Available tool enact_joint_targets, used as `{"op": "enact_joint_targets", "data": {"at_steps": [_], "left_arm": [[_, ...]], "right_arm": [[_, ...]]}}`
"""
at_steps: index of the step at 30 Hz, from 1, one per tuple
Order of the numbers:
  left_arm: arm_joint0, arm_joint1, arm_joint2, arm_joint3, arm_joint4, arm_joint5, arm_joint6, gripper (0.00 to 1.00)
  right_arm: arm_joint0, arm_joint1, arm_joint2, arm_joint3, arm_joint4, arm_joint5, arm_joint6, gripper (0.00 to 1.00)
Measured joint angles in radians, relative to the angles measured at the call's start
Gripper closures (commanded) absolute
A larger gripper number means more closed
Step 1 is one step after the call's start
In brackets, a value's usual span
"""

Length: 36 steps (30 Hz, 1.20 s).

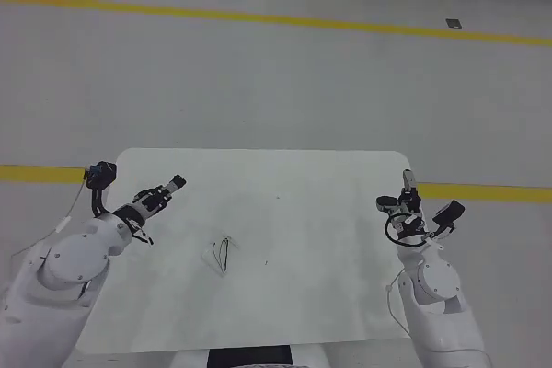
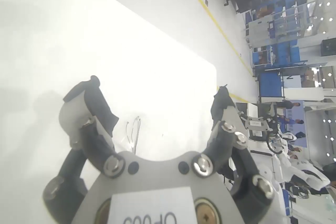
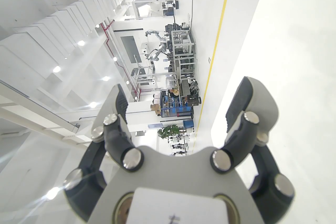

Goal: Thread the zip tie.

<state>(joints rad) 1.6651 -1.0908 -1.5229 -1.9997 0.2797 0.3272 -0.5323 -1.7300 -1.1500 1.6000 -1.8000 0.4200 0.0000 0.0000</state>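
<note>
I have open, flat white tabletop point(image 1: 322, 239) on every side of the thin looped zip tie point(image 1: 223, 252). My left gripper point(image 1: 175, 182) and right gripper point(image 1: 397, 190) sit near opposite table edges, well apart from it.

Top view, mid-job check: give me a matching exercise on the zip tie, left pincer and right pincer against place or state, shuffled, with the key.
Things:
1. zip tie
2. left pincer
3. right pincer

Place or state:
A. open, by the right edge of the table
B. lying loose on the table, nothing gripping it
C. open, over the table's left side

Pairs: 1-B, 2-C, 3-A.
</note>
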Motion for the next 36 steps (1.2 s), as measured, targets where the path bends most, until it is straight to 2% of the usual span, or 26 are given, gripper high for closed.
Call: {"op": "enact_joint_targets", "data": {"at_steps": [5, 8, 13, 21, 23, 33, 36], "left_arm": [[0.0, 0.0, 0.0, 0.0, -0.001, -0.001, 0.001, 0.0], [-0.005, 0.003, 0.016, -0.032, 0.044, 0.001, -0.015, 0.0], [-0.046, 0.013, 0.075, -0.097, 0.146, 0.013, -0.185, 0.0], [-0.146, 0.017, 0.211, -0.125, 0.353, 0.013, -0.499, 0.0], [-0.151, 0.017, 0.221, -0.127, 0.406, 0.013, -0.512, 0.0], [-0.151, 0.017, 0.223, -0.126, 0.391, 0.01, -0.513, 0.0], [-0.188, 0.017, 0.275, -0.12, 0.441, 0.012, -0.58, 0.0]], "right_arm": [[0.0, 0.0, 0.0, 0.0, 0.0, 0.0, 0.0, 0.0], [0.0, 0.0, 0.0, 0.0, 0.0, 0.0, 0.0, 0.0], [0.0, 0.0, 0.0, 0.0, 0.0, 0.0, 0.0, 0.0], [0.0, 0.0, 0.0, 0.0, 0.0, 0.0, 0.0, 0.0], [0.0, 0.0, 0.0, 0.0, 0.0, 0.0, 0.0, 0.0], [0.0, 0.0, 0.0, 0.0, 0.0, 0.0, 0.0, 0.0], [0.0, 0.0, 0.0, 0.0, 0.0, 0.0, 0.0, 0.0]]}}
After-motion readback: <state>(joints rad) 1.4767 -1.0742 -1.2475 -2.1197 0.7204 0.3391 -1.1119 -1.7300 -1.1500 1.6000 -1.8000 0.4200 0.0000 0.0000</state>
